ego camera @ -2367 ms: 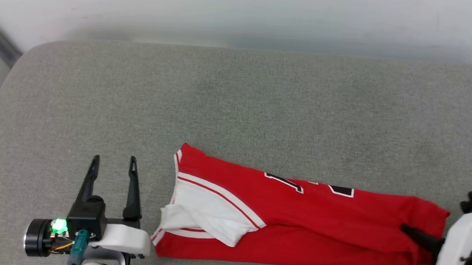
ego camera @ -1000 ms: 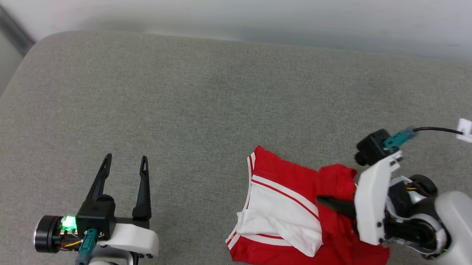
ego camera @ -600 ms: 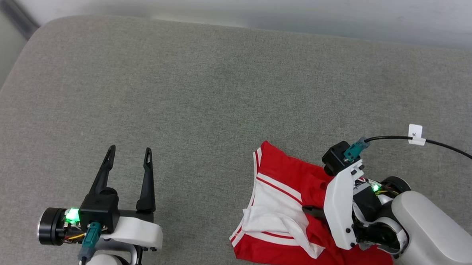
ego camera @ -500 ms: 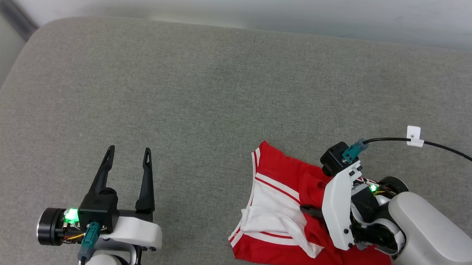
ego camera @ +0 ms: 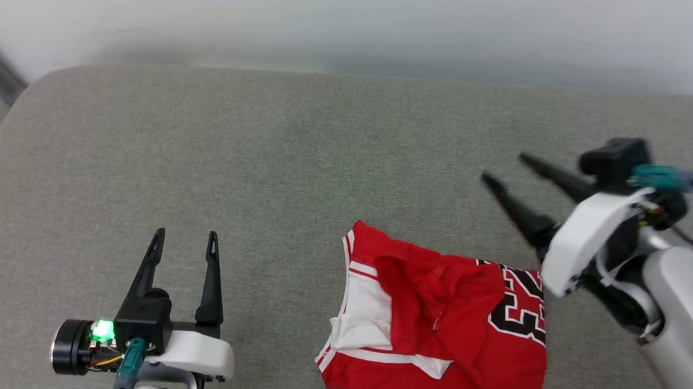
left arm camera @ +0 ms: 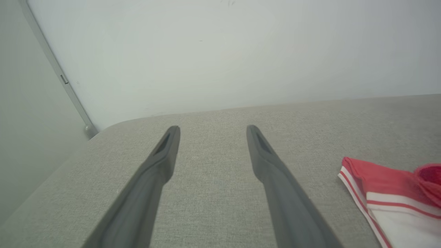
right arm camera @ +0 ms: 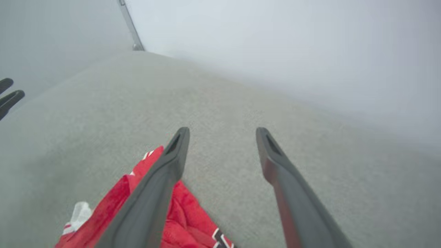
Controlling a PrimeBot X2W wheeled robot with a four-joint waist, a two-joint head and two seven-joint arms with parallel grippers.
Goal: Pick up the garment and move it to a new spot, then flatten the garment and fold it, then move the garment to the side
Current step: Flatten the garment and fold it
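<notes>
The garment [ego camera: 452, 328], a red jersey with white sleeves and black "23" lettering, lies folded over on itself in a compact heap on the grey cushion [ego camera: 301, 157], at the lower middle-right of the head view. My right gripper [ego camera: 503, 166] hovers open above and behind the garment's right end, fingers pointing up-left, nothing between them. Its wrist view has the garment [right arm camera: 193, 217] under the left finger. My left gripper [ego camera: 184, 234] rests open at the lower left, well clear of the shirt. The garment's striped corner [left arm camera: 386, 186] lies right of my left gripper [left arm camera: 212, 128].
A pale wall [ego camera: 354, 25] runs along the cushion's far edge. A grey metal strip [left arm camera: 55, 69] stands at the far left corner. The cushion's rounded left edge [ego camera: 10, 121] lies close to the left arm. Bare cushion stretches behind and left of the garment.
My right gripper has let go of the garment's right end after carrying it leftward over the shirt, and has opened and lifted back to the right. The folded-over part shows the "23". The camera shifted.
</notes>
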